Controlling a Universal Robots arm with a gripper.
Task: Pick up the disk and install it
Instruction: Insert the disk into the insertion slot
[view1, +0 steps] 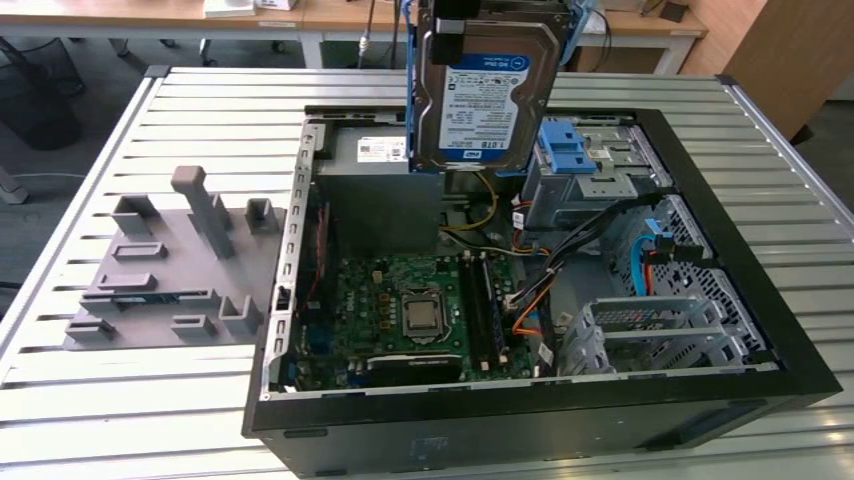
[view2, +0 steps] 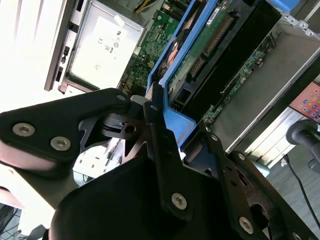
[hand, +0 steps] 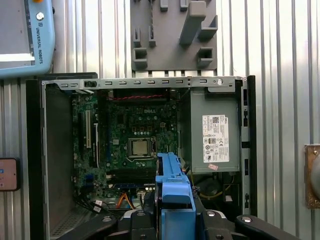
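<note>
As the second wrist view shows, the claw (view2: 170, 120) is clamped on the disk (view2: 210, 45). Its fingers (view2: 159, 135) pinch the blue rail (view2: 182, 125) at the claw's end, and the circuit side of the disk runs away from the claw. The grip takes 1 end only.

First wrist view: the rail (hand: 172, 187) juts straight out ahead of the claw. The open case (hand: 35, 150) lies beneath, with the board (hand: 132, 142) and the power supply (hand: 210, 135) both under the claw.

Exterior view: the disk (view1: 487, 90) hangs upright under the claw, label outward, its lower end close to the case (view1: 534, 430) opening. The cage (view1: 587, 165) sits below the claw, toward the exterior view's right. Cables (view1: 534, 270) lie loose just beside the cage.

Judgement: the step in hand is the carry toward the cage. With an end-only hold the disk could swing, so travel should be slow and level. The 2 rails should be squared to the cage walls before any descent, and the disk kept off the cables.
</note>
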